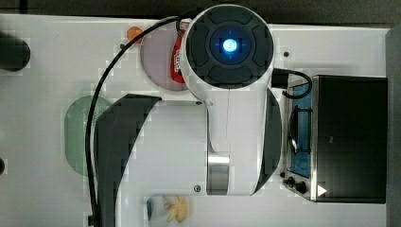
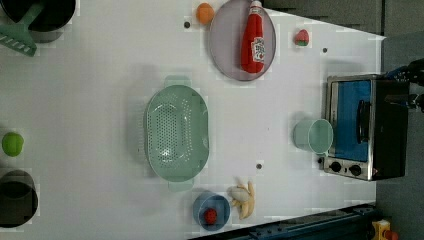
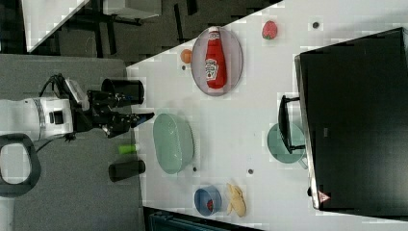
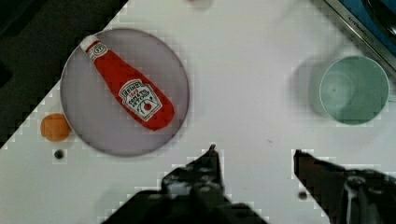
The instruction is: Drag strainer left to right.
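While my tool hangs above the white table with its 2 fingers spread wide and nothing between them, the strainer lies untouched near the middle of the table in the left view. It is a pale mint-green oblong with many small holes, resting open side up. In the left view, a grey plate carrying a red ketchup bottle sits above and to the left view's right of the strainer, well apart from it. A teal cup stands just beside the toaster oven at the left view's right. A blue bowl and a banana lie near the strainer's lower end. In the right view, my tool is high above the table, apart from the strainer.
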You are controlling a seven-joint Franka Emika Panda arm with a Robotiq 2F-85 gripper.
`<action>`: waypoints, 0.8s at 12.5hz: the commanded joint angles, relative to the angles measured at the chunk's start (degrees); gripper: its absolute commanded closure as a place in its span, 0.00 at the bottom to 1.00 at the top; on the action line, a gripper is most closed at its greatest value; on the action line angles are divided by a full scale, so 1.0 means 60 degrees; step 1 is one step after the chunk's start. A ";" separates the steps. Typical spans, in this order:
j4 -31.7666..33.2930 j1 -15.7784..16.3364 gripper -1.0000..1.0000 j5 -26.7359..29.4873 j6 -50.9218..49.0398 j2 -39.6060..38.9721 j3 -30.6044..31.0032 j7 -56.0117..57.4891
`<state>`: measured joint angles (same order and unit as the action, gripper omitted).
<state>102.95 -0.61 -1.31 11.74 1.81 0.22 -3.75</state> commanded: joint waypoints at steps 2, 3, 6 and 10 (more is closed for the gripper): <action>0.2297 -0.0078 0.10 -0.0034 -0.1948 0.4296 -0.0414 -0.0862; 0.2301 -0.0077 0.00 -0.0007 -0.1948 0.4300 -0.0426 -0.0862; 0.2313 0.0238 0.00 0.0692 -0.1872 0.4125 0.0055 -0.0863; 0.2342 0.0560 0.00 0.0980 -0.1324 0.3321 0.1737 -0.2620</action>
<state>113.98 0.22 3.19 5.16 25.42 6.18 -13.03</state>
